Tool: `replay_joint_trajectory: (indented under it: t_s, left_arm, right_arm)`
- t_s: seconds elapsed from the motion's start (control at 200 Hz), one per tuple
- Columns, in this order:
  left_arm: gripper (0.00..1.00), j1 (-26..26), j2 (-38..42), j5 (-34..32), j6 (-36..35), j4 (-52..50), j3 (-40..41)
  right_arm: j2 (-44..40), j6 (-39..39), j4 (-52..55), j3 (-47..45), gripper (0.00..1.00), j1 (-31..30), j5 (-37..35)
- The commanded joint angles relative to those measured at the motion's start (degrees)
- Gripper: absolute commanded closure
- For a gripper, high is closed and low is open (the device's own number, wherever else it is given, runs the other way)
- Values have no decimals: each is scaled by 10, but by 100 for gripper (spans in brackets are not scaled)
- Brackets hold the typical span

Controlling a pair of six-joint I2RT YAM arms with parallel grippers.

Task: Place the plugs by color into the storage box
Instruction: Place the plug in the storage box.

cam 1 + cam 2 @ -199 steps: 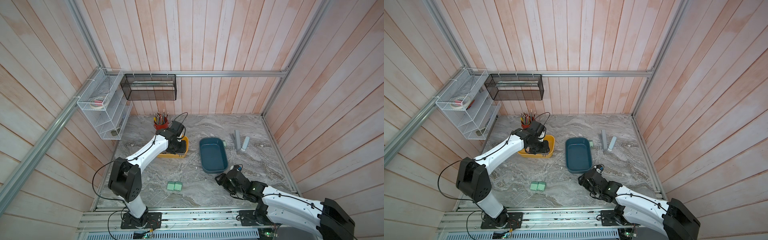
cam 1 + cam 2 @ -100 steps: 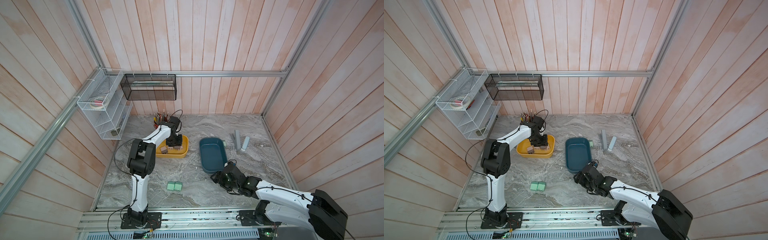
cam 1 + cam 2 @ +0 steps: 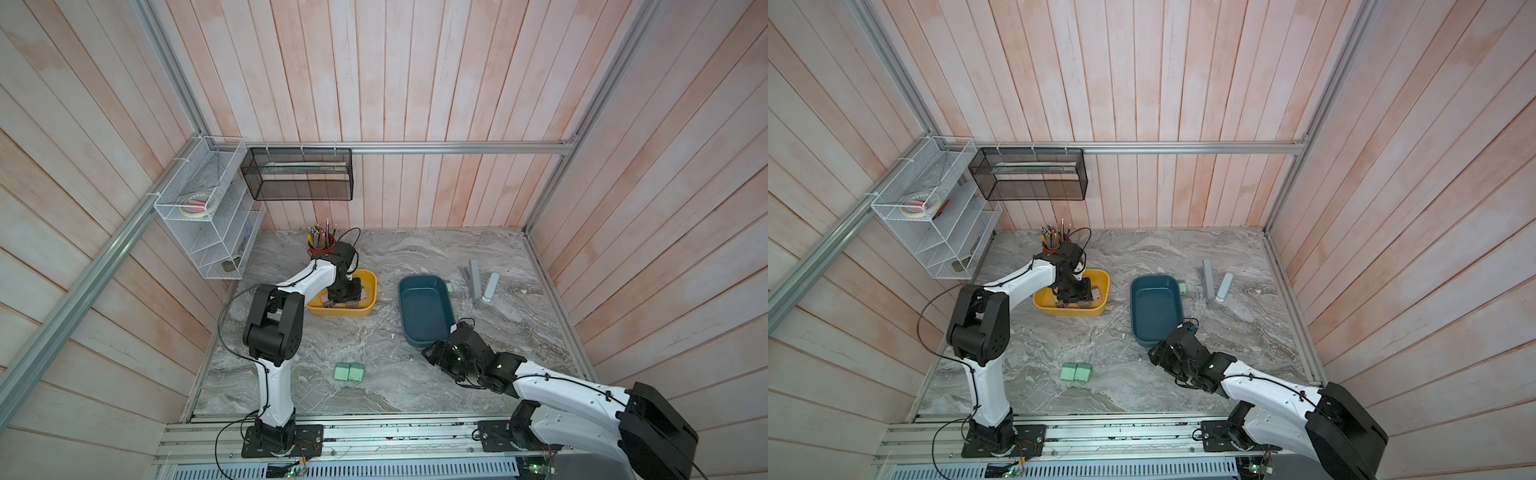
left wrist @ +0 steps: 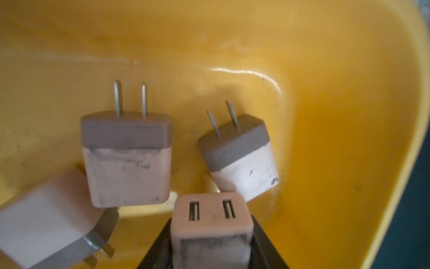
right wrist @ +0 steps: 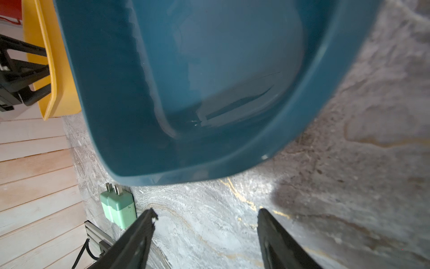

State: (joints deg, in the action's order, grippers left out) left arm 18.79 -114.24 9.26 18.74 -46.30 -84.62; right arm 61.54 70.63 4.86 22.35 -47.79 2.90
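**K:** Marble worktop [image 3: 395, 257], slat walls. Status?

**R:** The left hand [image 4: 210, 246] is down inside the yellow box [image 3: 353, 312], left of centre. It's clamped tight on a pink-tan plug [image 4: 210, 216], socket face toward the wrist camera. Can't tell if it touches the box floor. Three more lie loose beside it: one flat [image 4: 126, 158], one tilted [image 4: 239, 158], one on its side [image 4: 46, 221].

**K:** Right?

**R:** The right hand [image 5: 206, 213] hovers low at the near end of the blue box [image 3: 424, 307], jaws wide apart with nothing between them. That box looks empty.

**K:** Greens?

**R:** Two green plugs [image 3: 349, 371] sit touching side by side on the worktop, near edge, left of the right hand. A third green plug [image 3: 448, 287] is just beside the blue box's far right corner. The fourth isn't in view.

**K:** Step?

**R:** My read: last pink drop. The left hand needs to let go and lift straight up, clear of its neighbours. The right hand then goes left to the pair. They touch, so it should grip the outer one by its free sides, then carry it to the blue box.
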Motion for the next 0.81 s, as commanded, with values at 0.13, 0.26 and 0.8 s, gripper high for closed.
replay_joint_trajectory:
  t_s: [0.13, 0.26, 0.8]
  left_arm:
    - [44, -1, -8, -2, 9, 8, 19]
    - [37, -1, -3, -2, 15, -1, 6]
    - [28, -1, 142, 14, 78, -116, -96]
  right_arm:
    - [10, -12, -3, -1, 27, 3, 8]
    - [6, -19, 10, 10, 27, 4, 2]
    - [40, -155, 137, 184, 27, 96, 8]
